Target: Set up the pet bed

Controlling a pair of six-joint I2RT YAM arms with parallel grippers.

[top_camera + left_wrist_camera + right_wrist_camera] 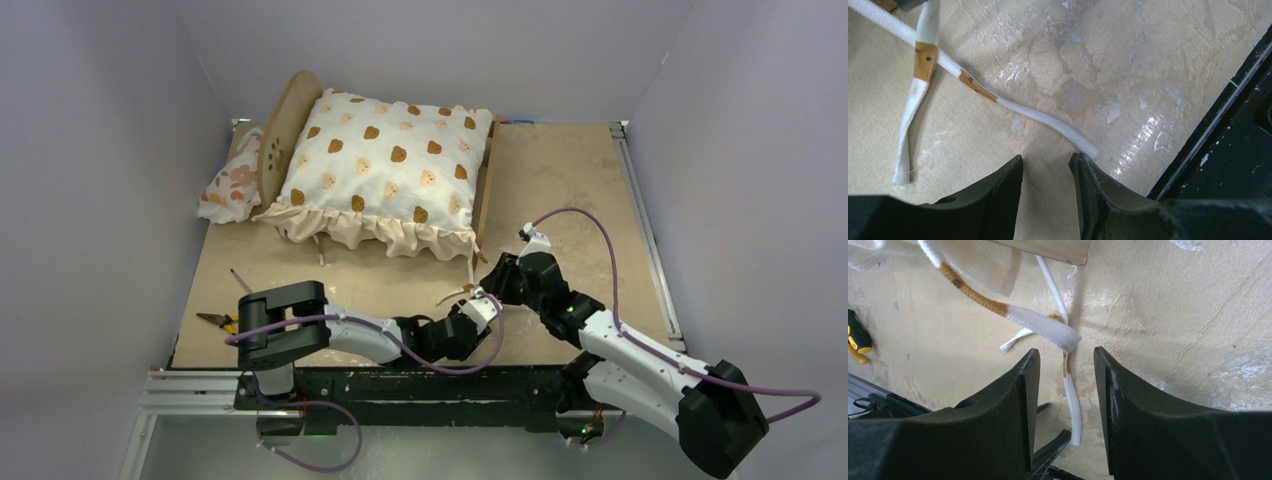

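The pet bed has a light-wood rounded headboard (288, 118) and a low side rail (486, 190). The large cream bear-print cushion (385, 165) lies on it and hides the base. White-and-tan tie ribbons (470, 266) hang from the cushion's front right corner onto the table. My left gripper (480, 299) is open and low over the table, with one ribbon's end (1087, 148) beside its right fingertip. My right gripper (499, 274) is open just beside it. A ribbon (1074, 405) lies on the table between its fingers (1025, 390), not gripped, and another ribbon (1043, 327) lies just ahead.
A small floral pillow (232, 188) lies behind the headboard at the far left. Yellow-handled pliers (222, 322) and a thin tool (240, 280) lie at the near left. A corner of the bed's wood (1048, 247) is just ahead of the right gripper. The table's black front edge (1218, 125) is close by.
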